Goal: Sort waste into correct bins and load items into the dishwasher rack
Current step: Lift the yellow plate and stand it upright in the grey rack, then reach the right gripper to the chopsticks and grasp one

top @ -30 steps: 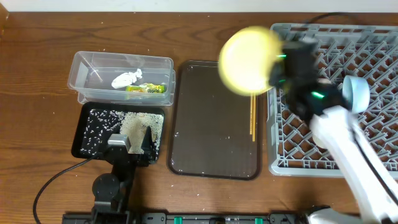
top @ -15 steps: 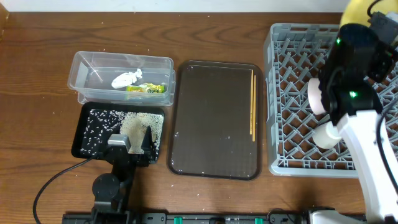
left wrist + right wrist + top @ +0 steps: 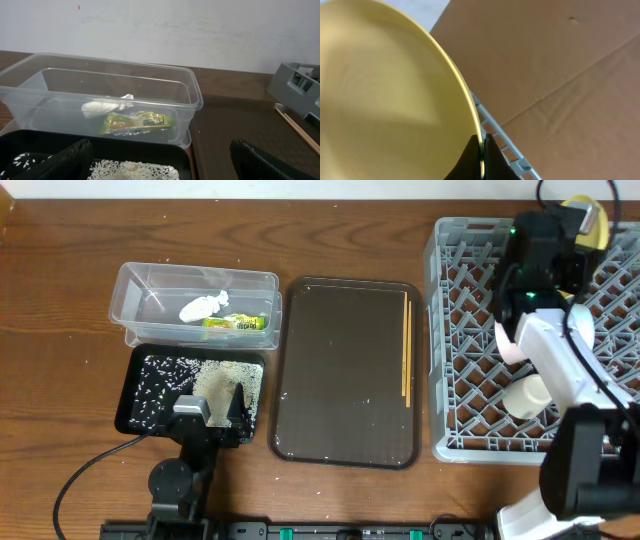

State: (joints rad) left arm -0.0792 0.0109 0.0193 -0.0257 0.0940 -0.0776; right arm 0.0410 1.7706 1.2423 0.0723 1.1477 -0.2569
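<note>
My right gripper [image 3: 482, 156] is shut on the rim of the round yellow plate [image 3: 390, 100]. It holds the plate on edge over the far right part of the grey dishwasher rack [image 3: 440, 330], where the plate [image 3: 588, 222] shows beside the arm. A white cup [image 3: 525, 395] and a white bowl [image 3: 503, 340] sit in the rack. My left gripper [image 3: 160, 170] is open and empty, low over the black tray [image 3: 135, 415] of rice and crumbs. The clear tub [image 3: 135, 290] holds the tissue [image 3: 200, 307] and the green-and-yellow wrapper [image 3: 236, 323]. The light blue bowl is partly in view.
A dark brown serving tray [image 3: 340, 370] lies between the bins and the rack, with wooden chopsticks [image 3: 406, 350] along its right side. The right arm stretches over the rack's middle. A black cable runs off the left arm base at the front left.
My right arm has carried the yellow plate from above the serving tray to the right and back, to the far side of the rack. The left arm has not moved.
</note>
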